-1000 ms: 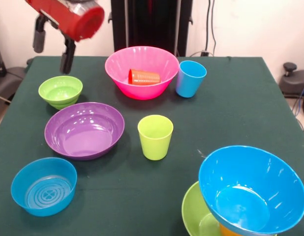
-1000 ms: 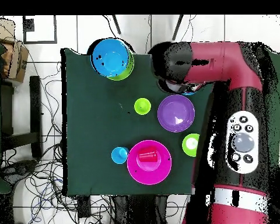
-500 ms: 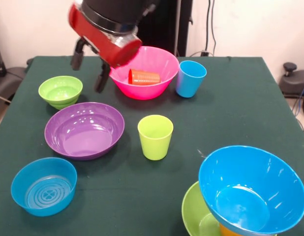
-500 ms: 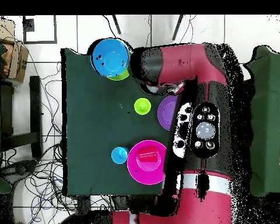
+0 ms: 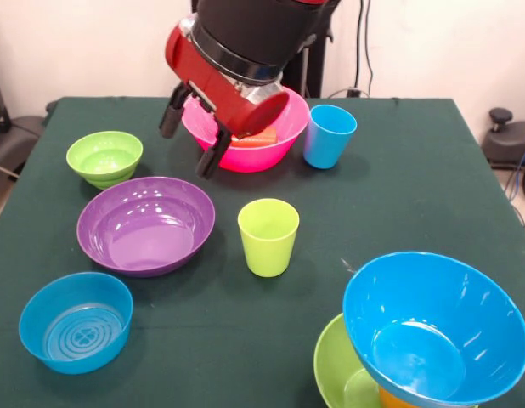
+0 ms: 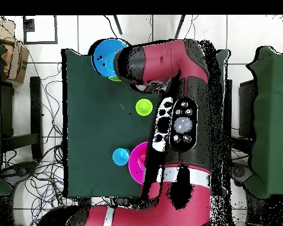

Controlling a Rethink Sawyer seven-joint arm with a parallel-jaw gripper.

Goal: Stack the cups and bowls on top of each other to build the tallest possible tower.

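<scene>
Fingers (image 5: 191,139) now nearer pink bowl (image 5: 275,144), spread, empty.

Glossy plastic bowls (image 5: 146,223), matt table (image 5: 398,170)

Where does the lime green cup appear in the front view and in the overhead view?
Front view: the lime green cup stands upright near the picture's middle, right of the purple bowl.
Overhead view: the same cup shows above centre, just left of the arm, which hides the purple bowl.
Shared landmark: the light blue cup beside the pink bowl.
</scene>
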